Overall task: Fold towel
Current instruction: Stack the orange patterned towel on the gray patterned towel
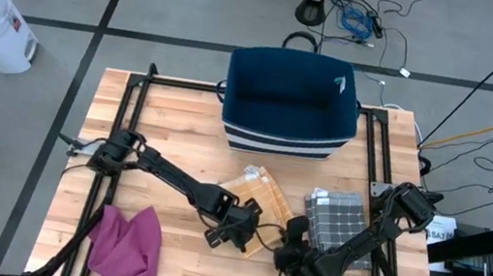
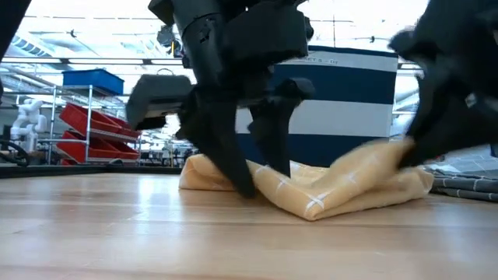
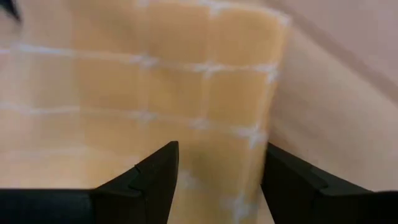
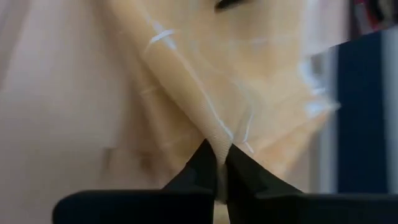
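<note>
A yellow towel (image 1: 262, 199) with white grid lines lies bunched on the wooden table in front of the blue basket. In the low view the yellow towel (image 2: 342, 187) rests on its underside, and its right end rises toward my right gripper (image 2: 416, 155). My right gripper (image 4: 219, 155) is shut on a raised ridge of it. My left gripper (image 1: 234, 234) stands open and points steeply down at the towel's near left part. Its two fingers (image 3: 155, 177) straddle a strip of the cloth beside the towel's side edge (image 3: 273, 93). My left gripper reaches down to the towel with open fingers (image 2: 237, 167); I cannot tell whether their tips touch the cloth. My right gripper pinches a narrow raised ridge of the towel (image 4: 214, 134) between its two fingers, slanting down from the table's near right. The cloth rises from the table to the fingers.
A dark blue basket (image 1: 291, 101) with a white stripe stands at the far middle. A grey checked cloth (image 1: 340, 221) lies right of the towel, and a purple cloth (image 1: 126, 242) lies at the near left. A black frame (image 1: 134, 102) runs along the table's sides.
</note>
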Motion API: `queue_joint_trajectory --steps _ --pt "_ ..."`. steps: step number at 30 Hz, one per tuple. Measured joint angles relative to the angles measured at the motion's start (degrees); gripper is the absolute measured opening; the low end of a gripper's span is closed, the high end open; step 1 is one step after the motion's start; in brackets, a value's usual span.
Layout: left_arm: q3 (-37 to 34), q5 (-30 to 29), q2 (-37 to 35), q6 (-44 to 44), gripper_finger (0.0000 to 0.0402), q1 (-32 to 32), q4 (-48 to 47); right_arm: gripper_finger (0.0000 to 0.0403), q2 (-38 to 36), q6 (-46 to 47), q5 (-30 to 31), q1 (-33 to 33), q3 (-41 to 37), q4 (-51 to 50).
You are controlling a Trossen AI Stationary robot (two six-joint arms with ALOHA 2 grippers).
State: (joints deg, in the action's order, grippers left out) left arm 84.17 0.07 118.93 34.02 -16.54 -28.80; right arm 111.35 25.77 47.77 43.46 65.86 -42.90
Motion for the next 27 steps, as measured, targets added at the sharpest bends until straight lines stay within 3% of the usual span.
queue_joint_trajectory --steps 7,11,14,21,27 --pt "0.0 -3.1 -6.6 -0.9 0.0213 -1.6 0.5 0.0002 -0.2 3.9 12.3 -0.5 10.1 -20.1" --pt "0.0 -2.8 -7.3 -1.7 0.0213 -2.0 0.4 0.0001 -0.1 14.4 5.4 -4.1 9.2 -32.4" --pt "0.0 -2.5 -7.1 -2.6 0.0213 -2.2 -0.1 0.0001 -0.1 20.8 1.6 -6.1 6.8 -34.4" --pt "0.0 -2.1 -6.7 -3.8 0.0213 -1.6 -0.1 0.0 -0.1 16.8 6.1 -5.8 6.6 -29.2" --pt "0.0 -2.1 -6.5 -4.1 0.0213 -1.0 -0.5 0.0009 -0.1 31.3 2.6 -8.3 6.6 -41.6"
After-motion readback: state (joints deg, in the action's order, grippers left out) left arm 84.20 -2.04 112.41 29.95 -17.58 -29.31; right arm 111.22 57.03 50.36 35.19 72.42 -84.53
